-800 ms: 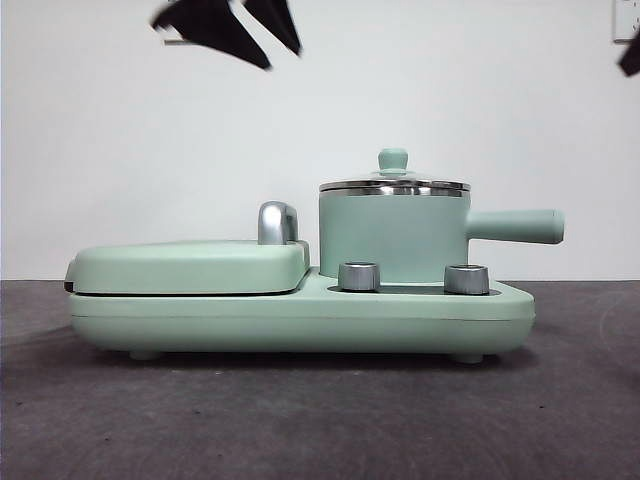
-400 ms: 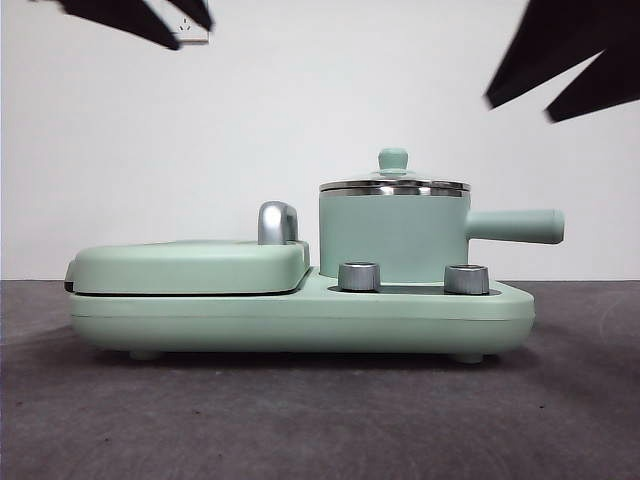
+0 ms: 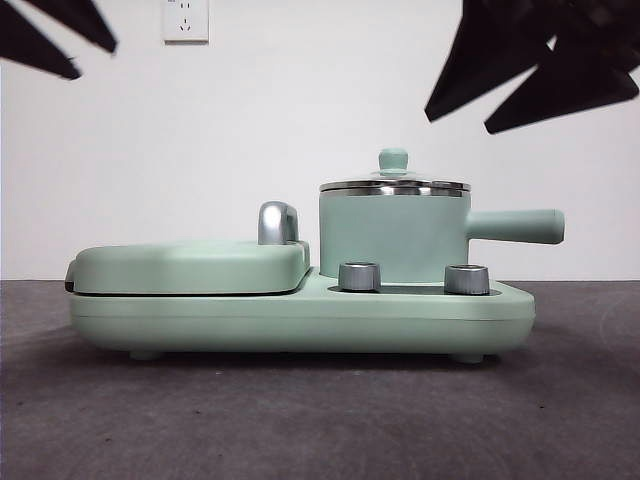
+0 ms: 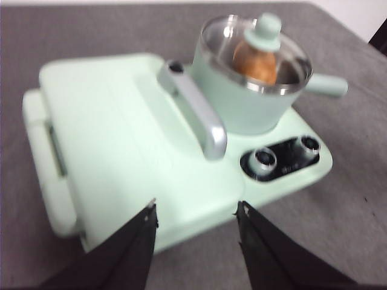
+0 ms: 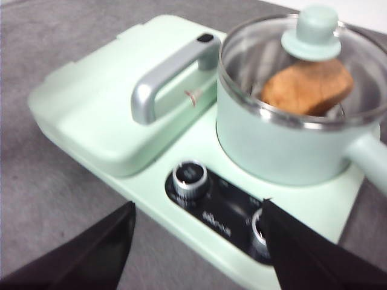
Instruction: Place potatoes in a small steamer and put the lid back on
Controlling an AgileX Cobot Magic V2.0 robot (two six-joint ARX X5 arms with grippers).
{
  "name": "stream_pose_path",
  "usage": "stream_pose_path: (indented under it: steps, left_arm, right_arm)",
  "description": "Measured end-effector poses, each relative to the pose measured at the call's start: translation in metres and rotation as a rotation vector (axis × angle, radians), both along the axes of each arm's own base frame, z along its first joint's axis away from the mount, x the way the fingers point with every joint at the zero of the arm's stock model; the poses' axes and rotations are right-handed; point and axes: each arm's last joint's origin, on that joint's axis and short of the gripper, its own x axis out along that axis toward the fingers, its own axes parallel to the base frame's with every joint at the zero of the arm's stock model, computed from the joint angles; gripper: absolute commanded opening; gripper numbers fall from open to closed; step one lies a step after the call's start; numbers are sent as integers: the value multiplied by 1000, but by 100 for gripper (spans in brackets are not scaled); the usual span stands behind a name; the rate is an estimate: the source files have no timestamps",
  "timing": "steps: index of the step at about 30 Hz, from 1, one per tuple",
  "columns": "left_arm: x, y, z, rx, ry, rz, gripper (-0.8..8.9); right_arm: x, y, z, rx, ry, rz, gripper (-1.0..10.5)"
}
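The small steamer stands on the right half of the green cooker base, its straight handle pointing right. The glass lid sits flat on the steamer's rim. Through the glass, both wrist views show the orange-brown potato lying inside. My left gripper hangs open and empty high over the griddle side, and shows as black tips at the top left corner. My right gripper is open and empty too, up above the steamer's handle side, clear of the lid.
A flat green griddle cover with a chrome handle fills the left half of the base. Two steel dials sit in front of the steamer. Dark grey tabletop lies all around, and a wall socket is behind.
The left gripper has moved down and to the left corner. The right gripper has come in from the top right, lower and further left. Steamer and lid have not moved.
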Motion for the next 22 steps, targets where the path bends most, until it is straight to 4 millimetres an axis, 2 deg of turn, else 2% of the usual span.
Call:
stream_pose_path:
  steps: [6,7,8,9,10,22]
  left_arm:
    - [-6,3,-6,25,72,4,216]
    - [-6,3,-7,27,78,5,177]
    - [-7,3,-7,28,80,5,0]
    - [-6,3,-7,28,79,4,25]
    - [-7,3,-7,24,81,3,2]
    - [-7,3,-7,25,86,2,6]
  right_arm:
    - [1,1,4,20,-20,7,324]
    - [1,1,4,21,-20,7,248]
    - [1,1,4,23,-22,7,31]
    - [0,1,5,25,-24,7,-14]
    - [0,0,6,27,-29,7,18]
    - [-1,0,7,43,-33,29,15]
